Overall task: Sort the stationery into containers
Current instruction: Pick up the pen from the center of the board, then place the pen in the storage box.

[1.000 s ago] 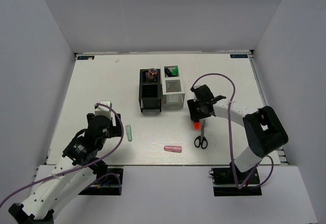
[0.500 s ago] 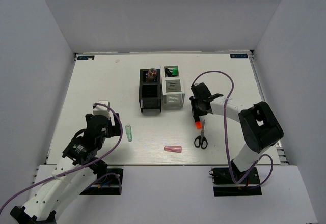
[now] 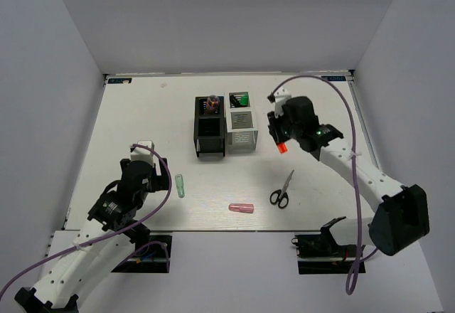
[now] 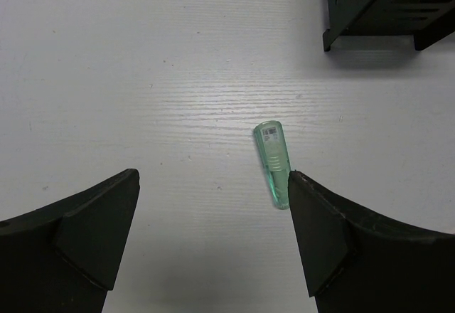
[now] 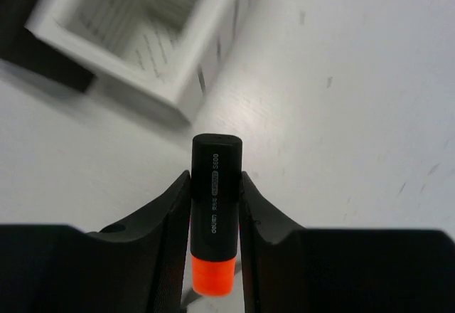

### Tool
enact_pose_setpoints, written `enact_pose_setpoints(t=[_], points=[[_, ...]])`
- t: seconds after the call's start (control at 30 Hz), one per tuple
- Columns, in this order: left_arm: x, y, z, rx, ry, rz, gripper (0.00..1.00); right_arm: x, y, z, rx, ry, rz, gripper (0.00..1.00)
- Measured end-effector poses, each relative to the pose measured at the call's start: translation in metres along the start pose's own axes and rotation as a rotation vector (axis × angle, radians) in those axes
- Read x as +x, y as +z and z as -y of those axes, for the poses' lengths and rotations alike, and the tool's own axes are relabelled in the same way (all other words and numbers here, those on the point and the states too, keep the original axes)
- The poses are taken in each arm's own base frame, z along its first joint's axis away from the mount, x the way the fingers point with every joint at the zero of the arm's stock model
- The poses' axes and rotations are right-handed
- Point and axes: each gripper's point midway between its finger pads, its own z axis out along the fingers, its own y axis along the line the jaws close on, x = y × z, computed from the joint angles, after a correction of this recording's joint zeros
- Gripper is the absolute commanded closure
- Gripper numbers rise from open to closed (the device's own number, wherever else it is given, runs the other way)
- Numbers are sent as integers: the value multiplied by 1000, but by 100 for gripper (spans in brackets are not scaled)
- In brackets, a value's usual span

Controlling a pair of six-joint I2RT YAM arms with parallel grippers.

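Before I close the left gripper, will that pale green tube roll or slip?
Rounded and glossy, the pale green tube may well roll or slip. It looks light and lies below and to the right of the left gripper, so closing here wouldn't touch it.

A white table (image 3: 142,114) carries two organisers, black (image 3: 210,136) and white (image 3: 242,129), touching side by side, left of the right gripper (image 3: 279,138). Scissors (image 3: 281,191) lie nearer the bases than that gripper, with a pink tube (image 3: 241,208) to their left. A green tube (image 4: 273,162) lies below and to the right of the left gripper's (image 4: 213,176) spread fingers.
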Motion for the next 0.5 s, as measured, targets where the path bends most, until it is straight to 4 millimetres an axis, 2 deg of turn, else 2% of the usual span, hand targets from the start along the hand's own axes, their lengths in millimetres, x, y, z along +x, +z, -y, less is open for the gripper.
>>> enact_pose_setpoints(t=[0.1,0.17,0.23,0.37,0.5], points=[[3,2,0,1,-1,-10,5,-74,-19,-8,-67,-72,155,100],[4,3,1,5,-3,-14,5,-122,-24,-15,-109,-103,255,100],[3,3,1,7,-7,-11,5,-159,-23,-23,-157,-125,331,100],[6,6,1,6,-4,-18,5,-198,1,-47,-300,-199,422,100],[10,9,2,3,4,-38,5,-207,44,-73,-449,-272,463,100]])
